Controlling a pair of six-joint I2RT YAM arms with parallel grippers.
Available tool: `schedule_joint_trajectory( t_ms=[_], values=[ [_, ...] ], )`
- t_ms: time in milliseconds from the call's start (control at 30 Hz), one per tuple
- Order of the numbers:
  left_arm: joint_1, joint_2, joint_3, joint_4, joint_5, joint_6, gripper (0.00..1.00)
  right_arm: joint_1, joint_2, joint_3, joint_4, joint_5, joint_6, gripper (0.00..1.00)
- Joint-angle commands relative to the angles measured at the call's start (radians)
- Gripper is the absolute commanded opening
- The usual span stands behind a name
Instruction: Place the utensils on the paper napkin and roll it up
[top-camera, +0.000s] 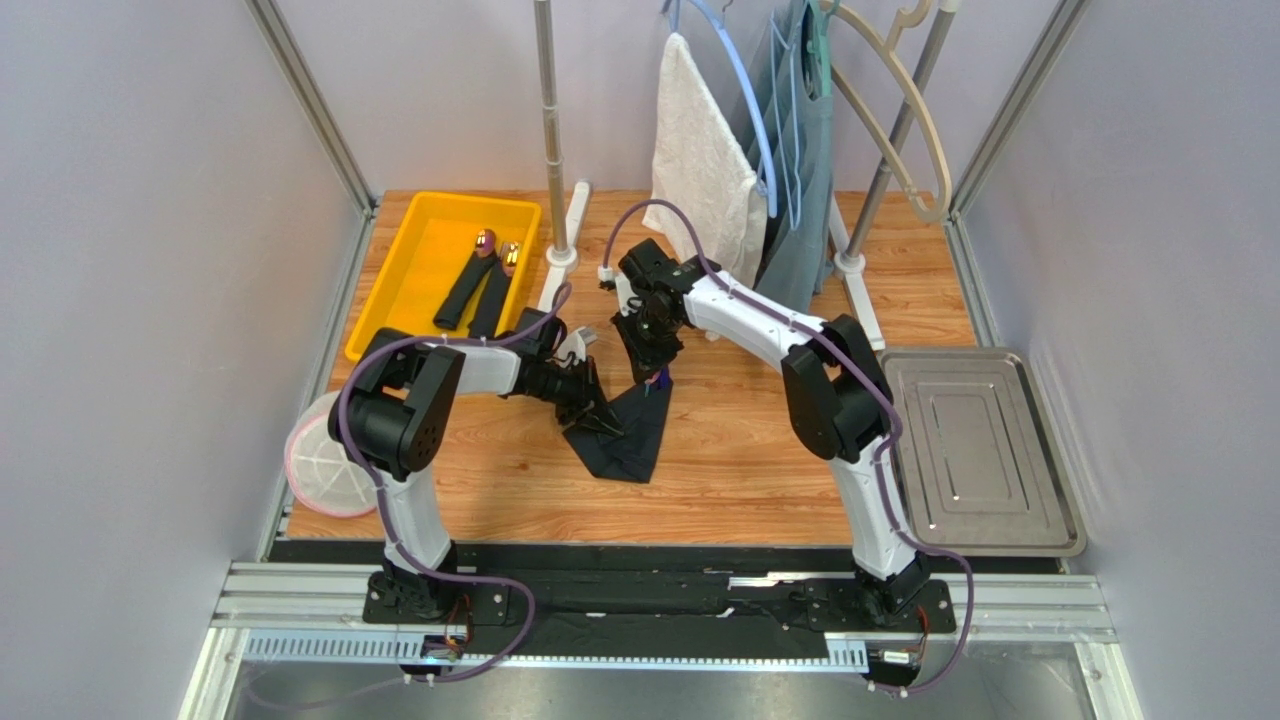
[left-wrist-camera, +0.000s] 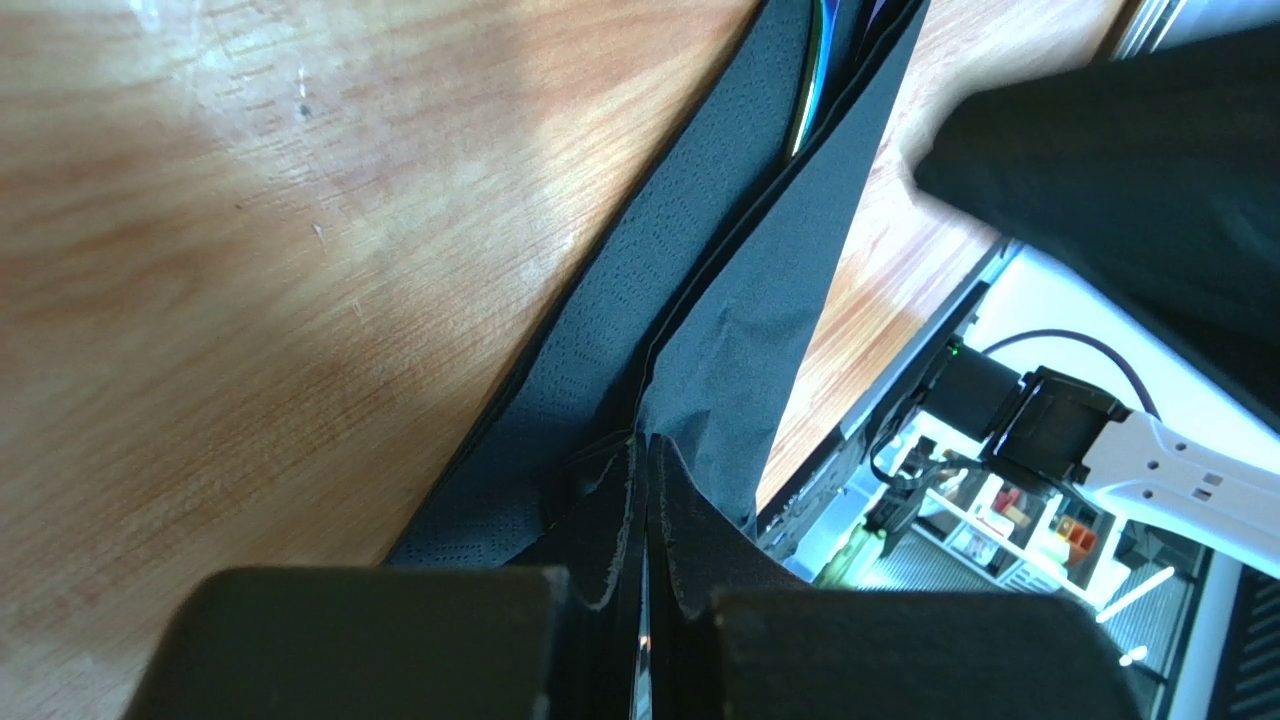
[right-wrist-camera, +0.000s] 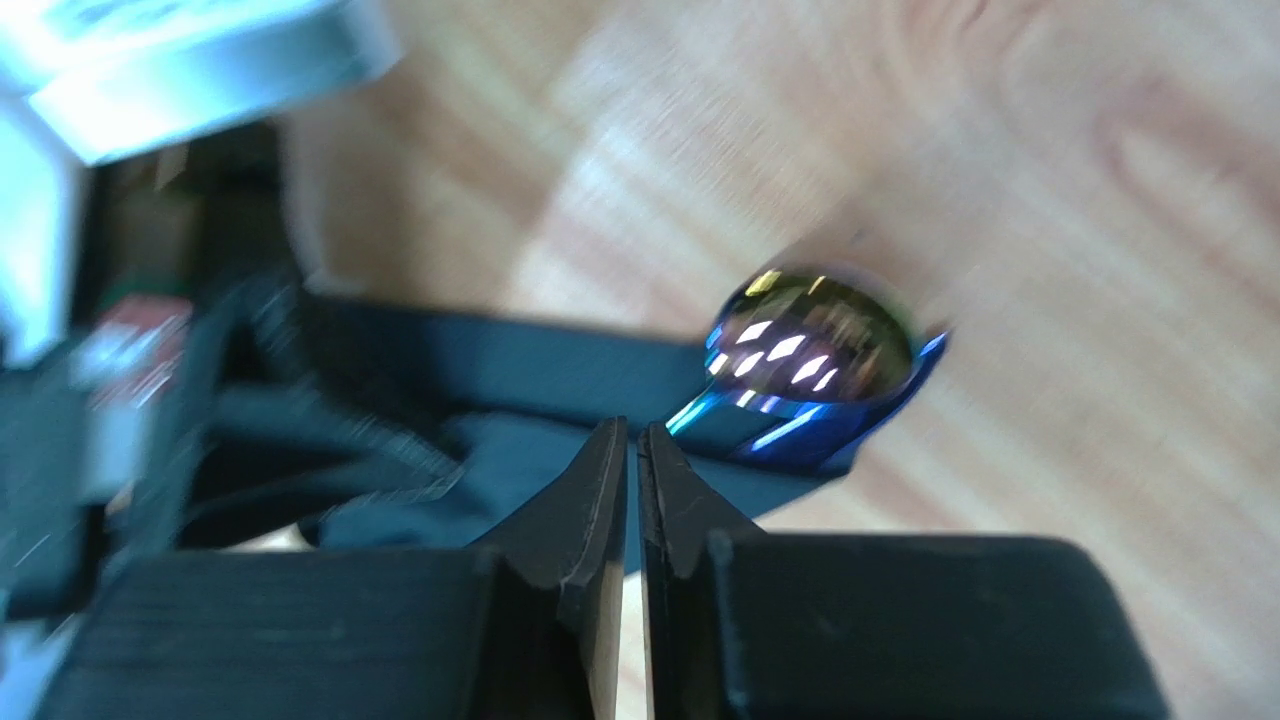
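Status: the paper napkin (top-camera: 631, 432) lies centre of the overhead view on the surface (top-camera: 751, 465), already folded into a long narrow wedge. Inside it are the utensils (right-wrist-camera: 812, 338). The iridescent spoon head pokes out the upper end, right of centre in the right wrist view. A thin coloured edge shows in the fold at the top of the left wrist view.

Handling, my read: the napkin is thin and soft, it creases, and it probably springs open if released. Pinch at a folded edge with light tension. The utensils are stiff, slick metal and likely to slide out the open end if the roll tilts, so grip through the paper.

Pose: the left tool (left-wrist-camera: 649, 518) is closed on the napkin's inner fold edge, paper bunched between the fingers. The left arm (top-camera: 451, 375) folds in from the left, wrist low.

The right tool (right-wrist-camera: 633, 443) is narrow, a hairline slit, tips at the napkin edge beside the spoon head. Cannot tell if it pinches paper. The right arm (top-camera: 751, 323) reaches in from the right, wrist pitched down over the upper end.
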Motion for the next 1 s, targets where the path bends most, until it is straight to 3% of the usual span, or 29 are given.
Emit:
schedule_joint_trajectory(
  t_ms=[0,267,500,733,967],
  values=[
    [0.003,0.040,0.004,-0.021,-0.119,0.017,0.00,0.013,-0.102,-0.060,0.007,-0.094,0.077,0.09],
    [0.004,0.042,0.010,-0.019,-0.119,0.008,0.00,0.033,-0.077,-0.147,0.036,-0.116,0.108,0.05],
    [0.009,0.034,0.006,0.020,-0.091,0.001,0.00,0.037,-0.019,-0.164,0.070,-0.028,0.087,0.03],
    [0.040,-0.110,-0.008,0.079,-0.015,-0.003,0.23,0.028,0.024,-0.155,0.073,0.021,0.010,0.01],
    [0.043,-0.294,-0.076,0.062,0.103,0.008,0.29,0.020,0.022,-0.163,0.123,0.010,-0.084,0.00]
  ],
)
